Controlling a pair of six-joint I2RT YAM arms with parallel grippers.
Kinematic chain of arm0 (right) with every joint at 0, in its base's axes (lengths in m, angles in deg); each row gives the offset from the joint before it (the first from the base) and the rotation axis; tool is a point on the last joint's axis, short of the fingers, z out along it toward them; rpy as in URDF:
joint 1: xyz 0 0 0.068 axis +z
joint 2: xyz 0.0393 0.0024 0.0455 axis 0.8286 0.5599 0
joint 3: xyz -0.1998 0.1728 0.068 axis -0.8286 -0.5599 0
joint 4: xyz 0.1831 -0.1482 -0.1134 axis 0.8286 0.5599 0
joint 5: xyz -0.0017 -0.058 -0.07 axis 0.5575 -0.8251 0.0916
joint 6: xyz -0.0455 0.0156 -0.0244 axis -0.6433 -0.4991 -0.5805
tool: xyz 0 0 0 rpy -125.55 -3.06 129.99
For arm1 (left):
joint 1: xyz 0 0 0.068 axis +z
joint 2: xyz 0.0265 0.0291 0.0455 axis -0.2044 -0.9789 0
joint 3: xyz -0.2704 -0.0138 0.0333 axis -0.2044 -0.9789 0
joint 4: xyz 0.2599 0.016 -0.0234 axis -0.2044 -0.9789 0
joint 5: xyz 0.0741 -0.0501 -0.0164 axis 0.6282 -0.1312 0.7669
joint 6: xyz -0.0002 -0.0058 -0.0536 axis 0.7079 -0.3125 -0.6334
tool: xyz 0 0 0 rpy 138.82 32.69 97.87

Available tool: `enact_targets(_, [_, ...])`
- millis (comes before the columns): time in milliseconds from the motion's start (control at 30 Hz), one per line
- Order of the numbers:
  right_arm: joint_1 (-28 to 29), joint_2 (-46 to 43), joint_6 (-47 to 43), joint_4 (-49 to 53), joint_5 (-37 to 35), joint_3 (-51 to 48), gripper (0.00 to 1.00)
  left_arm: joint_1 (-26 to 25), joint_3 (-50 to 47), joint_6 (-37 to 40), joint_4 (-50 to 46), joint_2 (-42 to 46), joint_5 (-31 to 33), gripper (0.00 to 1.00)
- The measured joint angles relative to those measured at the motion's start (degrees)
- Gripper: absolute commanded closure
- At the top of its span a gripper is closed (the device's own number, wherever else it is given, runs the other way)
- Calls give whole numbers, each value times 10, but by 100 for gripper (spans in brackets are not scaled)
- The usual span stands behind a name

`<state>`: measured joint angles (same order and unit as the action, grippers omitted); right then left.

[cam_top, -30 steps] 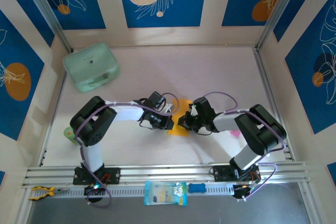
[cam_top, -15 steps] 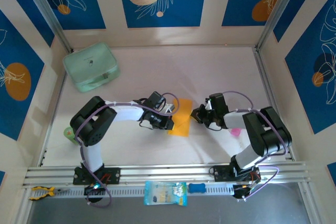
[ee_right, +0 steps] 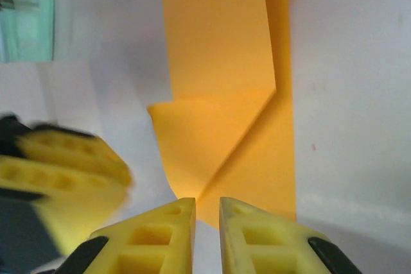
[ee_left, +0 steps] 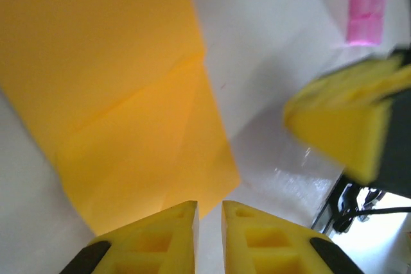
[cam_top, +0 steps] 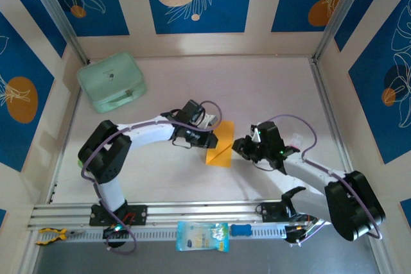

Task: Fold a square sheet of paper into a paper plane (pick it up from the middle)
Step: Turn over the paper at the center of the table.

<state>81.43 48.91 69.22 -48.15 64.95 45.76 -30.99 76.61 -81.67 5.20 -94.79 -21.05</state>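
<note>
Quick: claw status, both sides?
Left claw: open a crack, holding nothing; the folded orange paper lies just ahead.
Right claw: open a crack, holding nothing.

The creased square sheet of paper (cam_top: 219,145) is lying flat on the tabletop (cam_top: 270,88). The left gripper (cam_top: 209,138) is hovering at its left edge, and the right gripper (cam_top: 239,147) is reaching in just beside its right edge. A mint-green case (cam_top: 111,81) is sitting far left.

Pale white bench (cam_top: 270,88), beige wall panels (cam_top: 260,4) with blue leaf-print insets, aluminium frame rails (cam_top: 192,211) along the near edge, even diffuse lighting
</note>
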Motion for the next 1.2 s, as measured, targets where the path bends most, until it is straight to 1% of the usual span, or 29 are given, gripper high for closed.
enact_targets(67, [17,-20,9,12,-10,-13,78,0,31,13,-12,-10,0,84])
enact_targets(167, [38,-40,22,24,-23,-23,77,0,56,30,-26,-34,3,87])
enact_targets(267, [53,-50,33,33,-32,-24,77,0,60,44,-45,-56,9,88])
enact_targets(467, [73,-57,52,36,-43,-24,73,0,61,66,-73,-92,15,89])
enact_targets(600, [82,-57,64,37,-47,-24,65,1,60,73,-75,-103,19,92])
enact_targets(700, [88,-56,75,45,-51,-23,61,1,48,74,-68,-110,19,92])
enact_targets(800, [91,-51,83,55,-54,-23,57,2,38,69,-54,-110,8,93])
enact_targets(933, [94,-36,90,67,-55,-23,56,3,21,51,-27,-107,-10,93])
enact_targets(1200, [101,-6,91,85,-57,7,55,-2,-28,-9,30,-83,-16,93])
